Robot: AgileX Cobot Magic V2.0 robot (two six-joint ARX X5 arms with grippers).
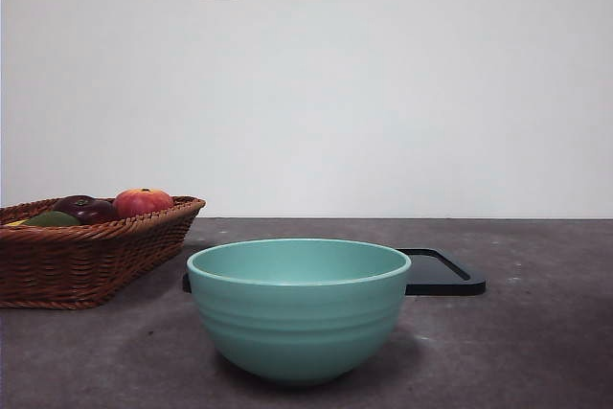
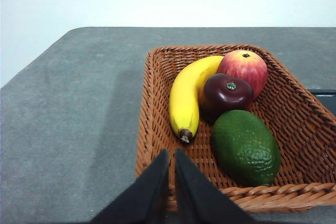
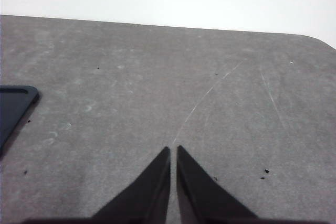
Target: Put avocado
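- From the front, the basket (image 1: pixel 86 256) wall hides most of the avocado (image 1: pixel 53 220); the bowl (image 1: pixel 299 308) covers part of the tray (image 1: pixel 445 275).
- My left pincer (image 2: pixel 171 153), clenched and empty, hovers at the basket's near rim; its camera shows the whole avocado beside the banana (image 2: pixel 186 95).
- My right pincer (image 3: pixel 173 149), clenched, hangs over bare desk (image 3: pixel 157 77).

Lighting is even, diffuse and fairly bright in all three views. The round teal ceramic bowl (image 1: pixel 298 306) casts a soft shadow on the grey tabletop (image 1: pixel 536 352). The glossy dark maroon fruit (image 2: pixel 228 92) carries small highlights. Focus is sharp; the white wall (image 1: pixel 412 83) is near overexposure
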